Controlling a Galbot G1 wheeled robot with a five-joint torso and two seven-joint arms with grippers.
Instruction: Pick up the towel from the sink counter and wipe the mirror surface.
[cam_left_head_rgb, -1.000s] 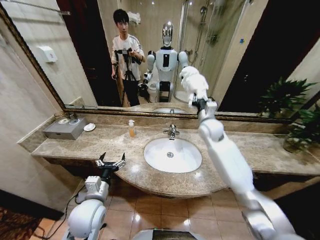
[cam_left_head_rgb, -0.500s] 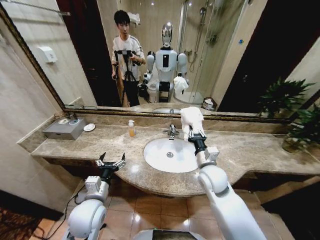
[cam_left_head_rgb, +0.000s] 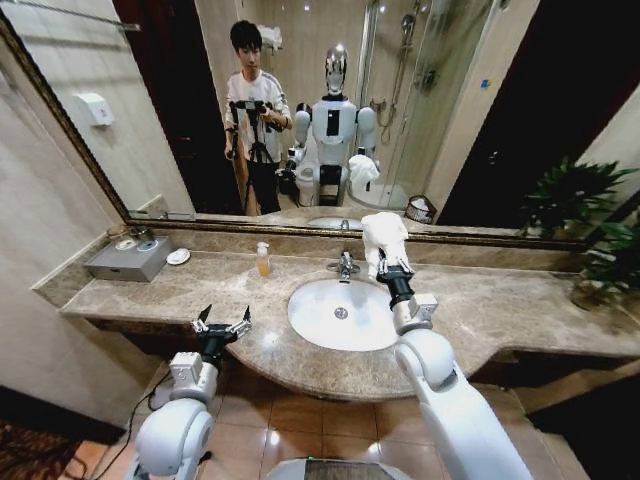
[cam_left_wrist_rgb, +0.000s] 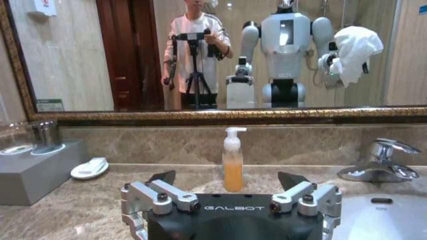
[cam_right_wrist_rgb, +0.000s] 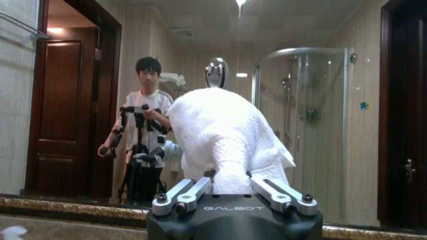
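1. The towel (cam_left_head_rgb: 383, 235) is being gripped by the right gripper (cam_left_head_rgb: 390, 268), fingers clamped on its lower end, wad bunched above them.
2. It is being held off the sink counter (cam_left_head_rgb: 500, 300), above the tap (cam_left_head_rgb: 343, 264), near the lower frame of the mirror (cam_left_head_rgb: 470, 110); contact with the glass cannot be told.
3. Pickup is judged done; wiping is being left unfinished or not begun.
4. The left gripper (cam_left_head_rgb: 221, 324), fingers spread and empty, is being parked at the counter's front edge, well apart from the tap.
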